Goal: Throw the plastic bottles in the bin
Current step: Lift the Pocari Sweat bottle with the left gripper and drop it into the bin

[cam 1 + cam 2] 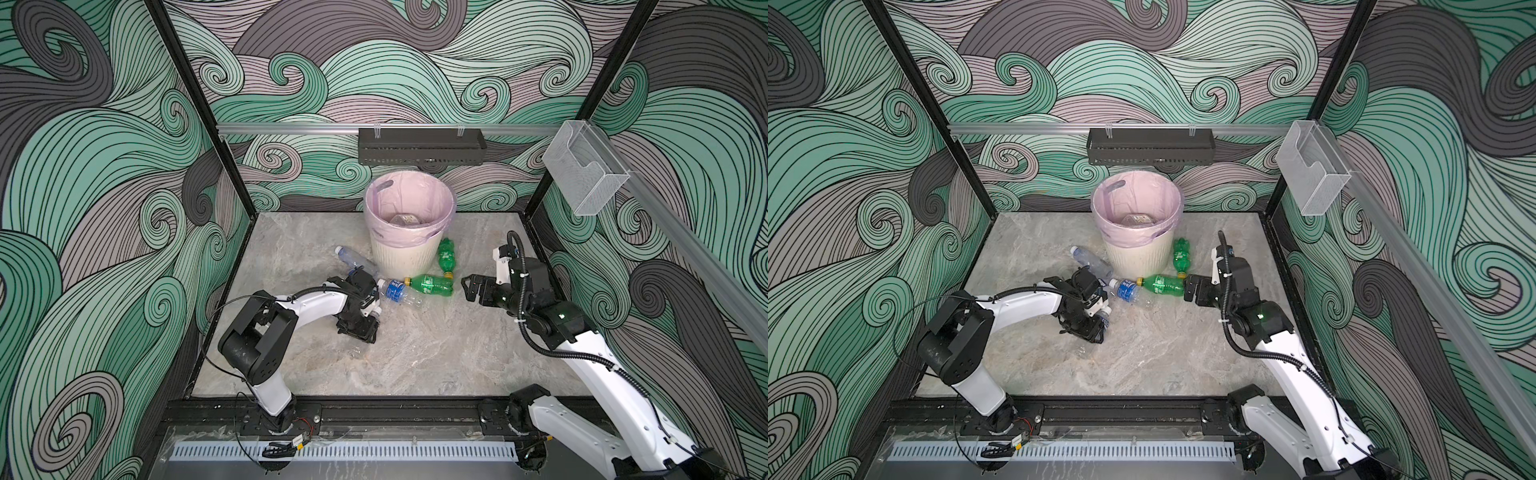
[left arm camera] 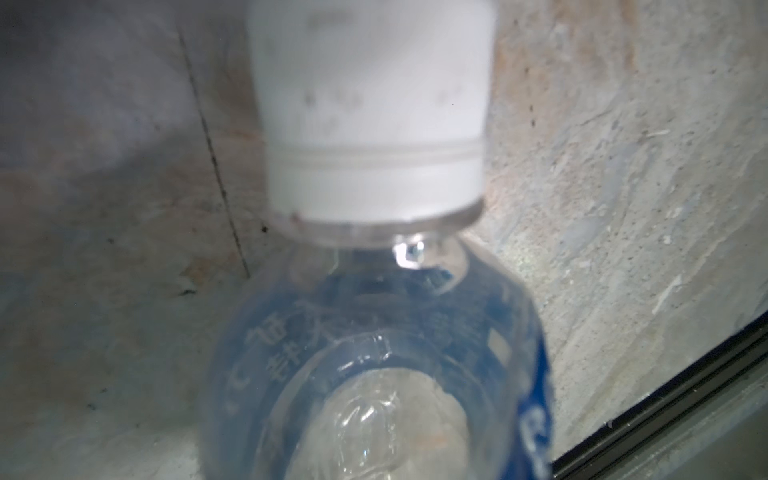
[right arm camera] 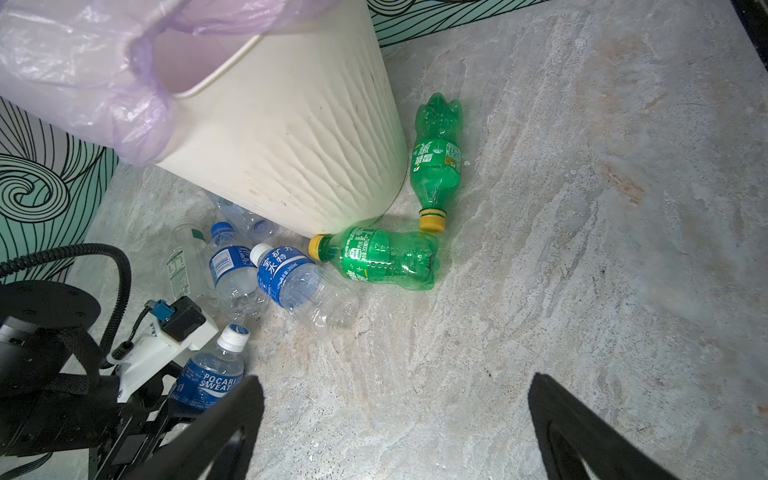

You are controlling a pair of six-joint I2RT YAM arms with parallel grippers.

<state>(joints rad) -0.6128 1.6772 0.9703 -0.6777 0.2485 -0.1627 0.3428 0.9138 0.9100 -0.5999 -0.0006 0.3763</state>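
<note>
The cream ribbed bin (image 1: 405, 257) (image 3: 291, 137) with its pink bag stands at the back middle of the floor. My left gripper (image 1: 359, 324) (image 1: 1090, 322) is shut on a clear blue-labelled bottle (image 3: 208, 374). That bottle's white cap (image 2: 374, 104) fills the left wrist view, where the jaws are hidden. Two green bottles (image 1: 430, 284) (image 1: 446, 255) (image 3: 382, 257) (image 3: 438, 158) and another blue-labelled one (image 1: 399, 291) (image 3: 299, 282) lie at the bin's foot. A clear bottle (image 1: 355, 259) lies to the bin's left. My right gripper (image 1: 471, 286) (image 3: 395, 415) is open just right of the nearer green bottle, holding nothing.
A black perforated tray (image 1: 422, 145) hangs on the back rail above the bin, and a silver-grey wire-mesh basket (image 1: 582, 174) hangs on the right rail. Something pale lies inside the bin (image 1: 405, 219). More clear bottles (image 3: 230, 274) crowd beside the left arm.
</note>
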